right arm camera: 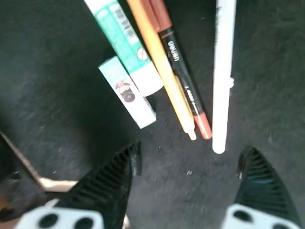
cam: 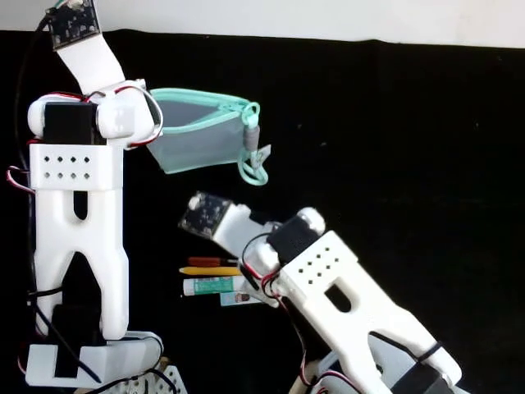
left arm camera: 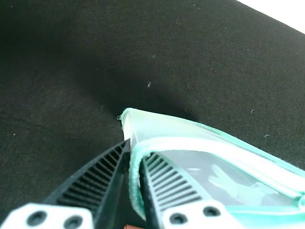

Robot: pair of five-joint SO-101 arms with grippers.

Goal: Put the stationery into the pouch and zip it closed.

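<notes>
Teal pouch (cam: 197,135) (translucent sides) — well apart from the stationery (cam: 213,279), most of it close together.

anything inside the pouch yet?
Through the pouch mesh, no stationery seen; its end at the left hand is covered. Pens and green tube lie on the table.

pouch (left arm camera: 190,136) cut off at edge, stationery (cam: 209,285) partly behind right arm (cam: 328,275)

Black cloth table (cam: 410,148), white wall (cam: 328,20)
</notes>
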